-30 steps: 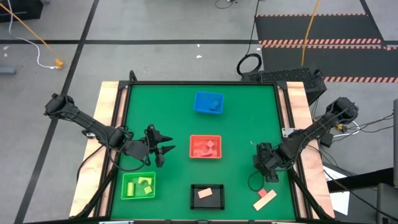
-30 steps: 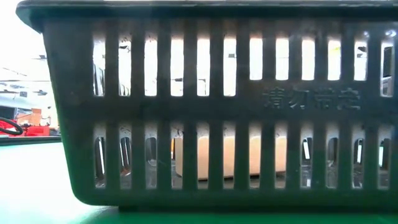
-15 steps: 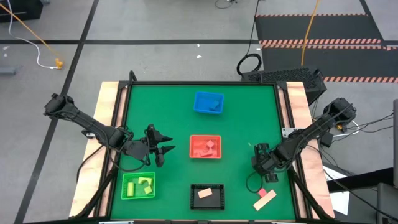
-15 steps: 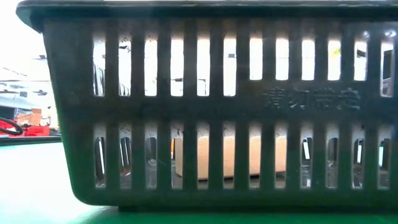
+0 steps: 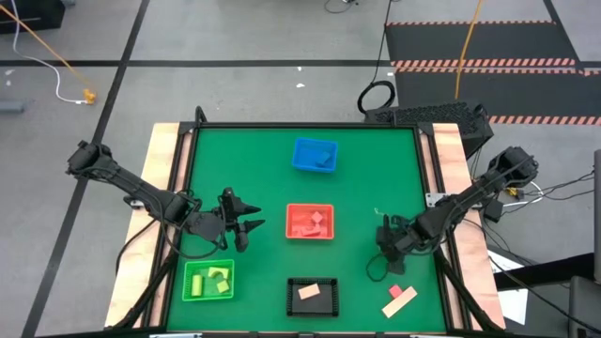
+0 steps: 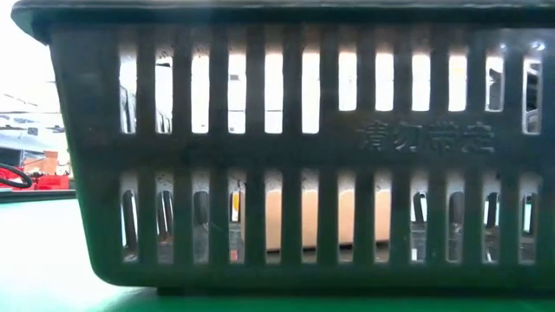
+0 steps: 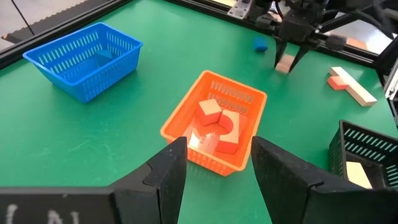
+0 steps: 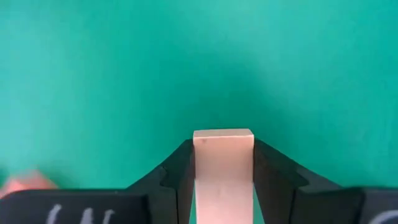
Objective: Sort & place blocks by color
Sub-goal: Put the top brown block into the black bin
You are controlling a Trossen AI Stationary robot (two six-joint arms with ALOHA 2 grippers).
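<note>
The red bin [image 5: 310, 222] at the tabletop's [image 5: 254, 160] centre holds red blocks [image 7: 219, 124]. The green bin [image 5: 208, 281] holds yellow blocks [image 5: 219, 277], and the black bin [image 5: 313, 296] holds a tan block [image 5: 309, 292]. The blue bin [image 5: 315, 156] sits farther back. The right gripper [image 8: 222, 163] clamps a tan block [image 8: 223, 158] just right of the red bin. The left gripper [image 7: 215, 163] hangs narrowly parted, empty, over the bare mat left of the red bin.

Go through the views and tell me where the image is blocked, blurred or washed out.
Low view: the black bin fills the frame, close and soft, with bright backlight through its slots. Right wrist view: the tan block between the right gripper's fingers hides what lies past it; a pink blur sits at one corner. Left wrist view: clear, with a bright glare patch inside the red bin. High view: even light.
</note>
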